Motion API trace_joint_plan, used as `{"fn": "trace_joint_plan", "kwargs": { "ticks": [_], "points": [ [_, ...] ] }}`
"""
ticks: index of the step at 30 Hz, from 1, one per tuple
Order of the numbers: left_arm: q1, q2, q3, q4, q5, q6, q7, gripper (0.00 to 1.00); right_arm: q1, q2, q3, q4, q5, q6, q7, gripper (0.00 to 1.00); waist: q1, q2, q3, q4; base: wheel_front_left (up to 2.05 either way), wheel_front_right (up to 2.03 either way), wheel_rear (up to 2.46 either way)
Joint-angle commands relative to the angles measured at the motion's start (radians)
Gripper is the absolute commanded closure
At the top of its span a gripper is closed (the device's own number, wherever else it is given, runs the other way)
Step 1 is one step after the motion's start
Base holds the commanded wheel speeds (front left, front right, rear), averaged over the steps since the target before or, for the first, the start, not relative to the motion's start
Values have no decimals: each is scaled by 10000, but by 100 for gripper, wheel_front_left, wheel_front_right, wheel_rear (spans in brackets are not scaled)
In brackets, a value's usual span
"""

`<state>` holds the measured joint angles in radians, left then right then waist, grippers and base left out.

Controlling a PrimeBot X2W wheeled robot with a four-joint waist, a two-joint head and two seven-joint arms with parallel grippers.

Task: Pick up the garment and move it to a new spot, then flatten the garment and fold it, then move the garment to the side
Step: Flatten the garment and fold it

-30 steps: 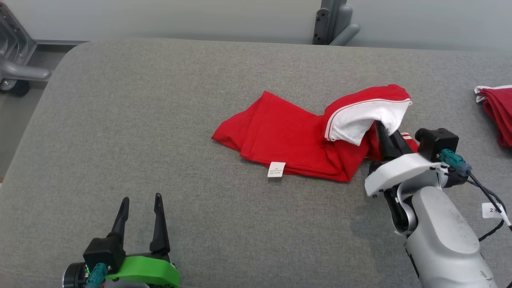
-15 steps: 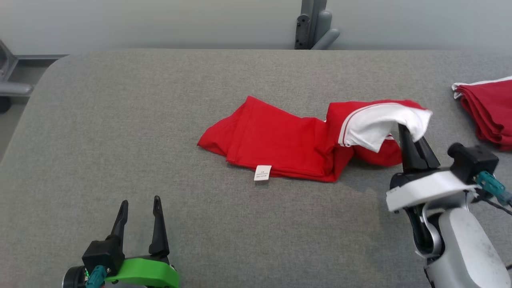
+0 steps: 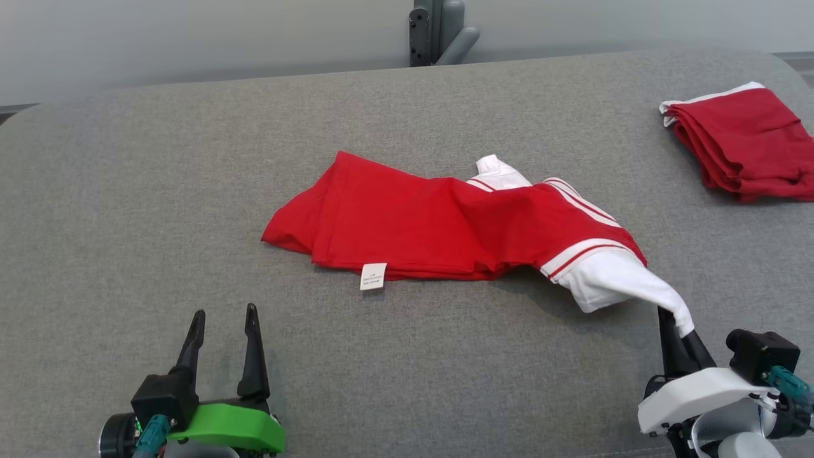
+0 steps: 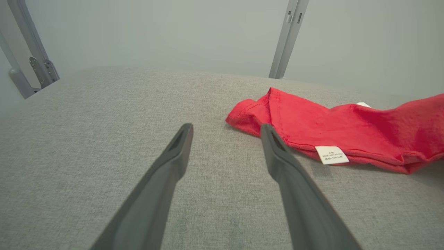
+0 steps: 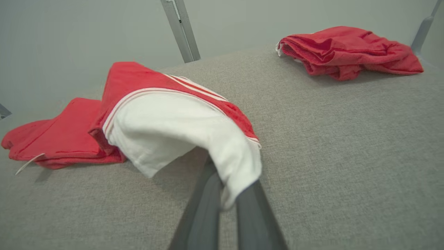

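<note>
I've got the R gripper [image 3: 675, 331] at lower right of the head cam, fingers clamped together on the white part [image 3: 620, 283] of the red garment [image 3: 432, 219]. On the R wrist cam the white cloth drapes over both fingers and hangs between them, with that end lifted off the grey table [image 3: 159, 165]. The rest of the garment lies approx mid-table, stretched out toward my left, and its white label [image 3: 373, 276] pokes out at the near hem. L gripper [image 3: 226, 310] is parked at lower left, 2 fingers spread apart, holding nothing, near the garment's left end but not touching. 1 more red folded pile [image 3: 741, 143] sits at the far right corner, well apart.
</note>
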<state>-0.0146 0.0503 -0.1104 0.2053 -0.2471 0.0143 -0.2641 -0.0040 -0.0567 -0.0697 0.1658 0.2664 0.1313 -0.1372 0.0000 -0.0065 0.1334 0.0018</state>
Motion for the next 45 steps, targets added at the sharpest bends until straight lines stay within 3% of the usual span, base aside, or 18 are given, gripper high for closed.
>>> {"fn": "trace_joint_plan", "kwargs": {
  "ticks": [1,11,13,14,23,31,37,38,39,40,42,43,44,45],
  "points": [
    [-158,7,38,17,26,-40,-3,0,81,9,5,36,-87,-11,28,100,0,65,70,-117,0,0,0],
    [-401,7,-212,244,162,-257,-3,0,-184,36,-131,1190,-595,-11,-57,99,0,65,150,-660,0,0,0],
    [-543,6,-409,449,11,-331,-2,0,-331,35,-69,1475,-525,-11,-155,51,0,65,170,-738,0,0,0],
    [-639,8,-495,574,-99,-373,-3,0,-392,39,-60,1612,-555,-11,-188,1,0,65,182,-781,0,0,0],
    [-1811,14,-893,2352,-1081,-474,-2,0,-793,52,-470,2028,-798,-11,-876,0,0,65,295,-1491,0,0,0],
    [-2984,43,-378,4165,-1713,-227,-3,0,-1109,57,-380,1620,-709,-11,-1229,0,0,65,667,-2043,0,0,0],
    [-3506,63,-92,4820,-1799,-293,-3,0,-1127,60,-284,1487,-541,-11,-1284,0,0,65,862,-2184,0,0,0],
    [-3552,62,-43,4882,-1791,-290,-3,4,-1127,60,-293,1477,-550,-11,-1288,0,0,65,877,-2190,0,0,0],
    [-3574,59,-16,4925,-1775,-305,-3,22,-1125,59,-317,1453,-553,-11,-1283,0,0,65,885,-2192,0,0,0],
    [-3598,56,18,4976,-1752,-319,-3,45,-1131,58,-345,1396,-560,-11,-1283,0,0,65,893,-2191,0,0,0],
    [-3609,53,55,5003,-1692,-340,-3,65,-1112,61,-394,1316,-560,-11,-1278,0,0,65,894,-2168,0,0,0],
    [-3598,50,76,4983,-1680,-358,-3,83,-1092,61,-421,1272,-561,-11,-1279,0,0,65,888,-2150,0,0,0],
    [-3560,46,86,4961,-1651,-365,-3,91,-1067,61,-435,1245,-567,-11,-1280,0,0,65,878,-2127,0,0,0],
    [-3560,46,86,4961,-1651,-365,-3,91,-1067,61,-435,1245,-567,-11,-1280,0,0,65,878,-2127,0,0,0]
  ]
}}
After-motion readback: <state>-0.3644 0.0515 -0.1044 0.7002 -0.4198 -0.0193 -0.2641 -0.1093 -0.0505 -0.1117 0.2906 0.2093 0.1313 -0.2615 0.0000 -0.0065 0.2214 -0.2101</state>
